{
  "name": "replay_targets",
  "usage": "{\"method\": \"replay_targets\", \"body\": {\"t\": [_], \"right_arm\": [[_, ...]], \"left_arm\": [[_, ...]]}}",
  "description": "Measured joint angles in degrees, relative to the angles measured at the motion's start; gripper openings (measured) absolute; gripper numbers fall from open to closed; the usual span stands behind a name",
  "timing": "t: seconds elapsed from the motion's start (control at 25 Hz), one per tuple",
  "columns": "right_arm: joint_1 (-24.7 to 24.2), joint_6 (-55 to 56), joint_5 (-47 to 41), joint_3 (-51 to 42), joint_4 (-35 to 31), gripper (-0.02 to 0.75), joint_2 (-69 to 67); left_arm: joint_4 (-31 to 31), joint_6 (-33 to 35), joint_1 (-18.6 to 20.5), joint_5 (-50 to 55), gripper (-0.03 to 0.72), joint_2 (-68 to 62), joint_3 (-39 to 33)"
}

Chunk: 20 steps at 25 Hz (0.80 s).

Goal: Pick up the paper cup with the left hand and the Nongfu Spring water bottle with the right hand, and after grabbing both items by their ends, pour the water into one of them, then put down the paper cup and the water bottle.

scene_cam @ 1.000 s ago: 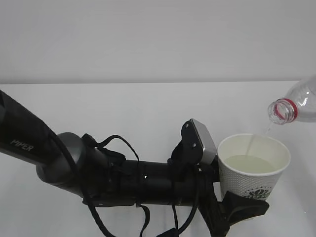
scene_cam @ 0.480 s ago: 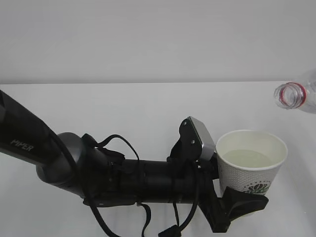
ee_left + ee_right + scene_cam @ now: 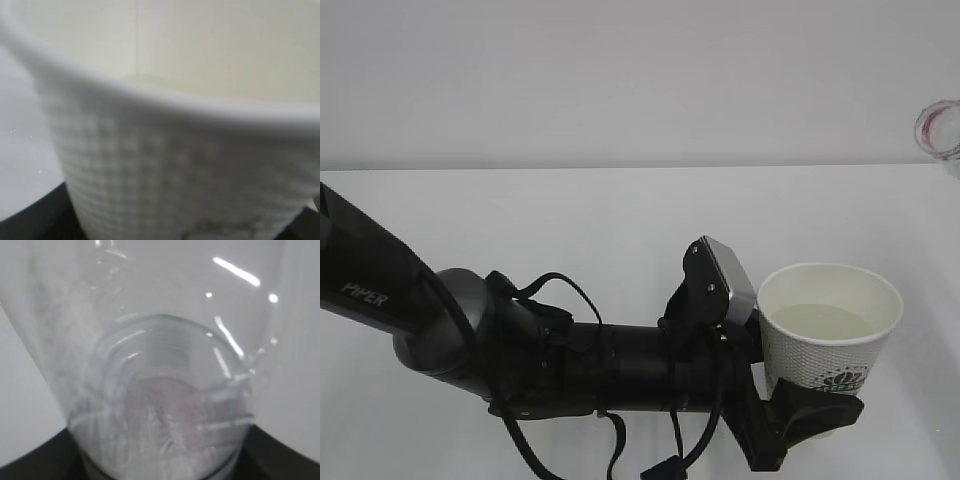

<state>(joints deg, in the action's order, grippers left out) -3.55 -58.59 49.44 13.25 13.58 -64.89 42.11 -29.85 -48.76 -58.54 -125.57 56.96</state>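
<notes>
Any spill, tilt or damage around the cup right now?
Nothing stands out. The paper cup sits upright in the left gripper with water inside, and the table around it looks dry. Only the bottle mouth shows at the frame edge.

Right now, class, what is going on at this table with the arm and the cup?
The left arm, marked PIPER, holds a white paper cup in its pincer, clamped near the cup's base. The cup stands upright with water in it, well below the rim. At the top right edge, only the red-ringed mouth of the clear water bottle shows; the right wrist view shows the bottle close up in the right pincer. Nothing is flowing between bottle and cup.
</notes>
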Motion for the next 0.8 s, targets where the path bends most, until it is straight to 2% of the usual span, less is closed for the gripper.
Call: {"method": "replay_targets", "body": {"t": [0.28,0.8], "right_arm": [[0.0,4.1,1.8,0.0,0.0,0.430,0.0],[0.0,19.3,2.0,0.0,0.0,0.430,0.0]], "left_arm": [[0.0,0.0,0.0,0.0,0.543,0.0,0.0],[0.0,0.0,0.0,0.0,0.543,0.0,0.0]]}}
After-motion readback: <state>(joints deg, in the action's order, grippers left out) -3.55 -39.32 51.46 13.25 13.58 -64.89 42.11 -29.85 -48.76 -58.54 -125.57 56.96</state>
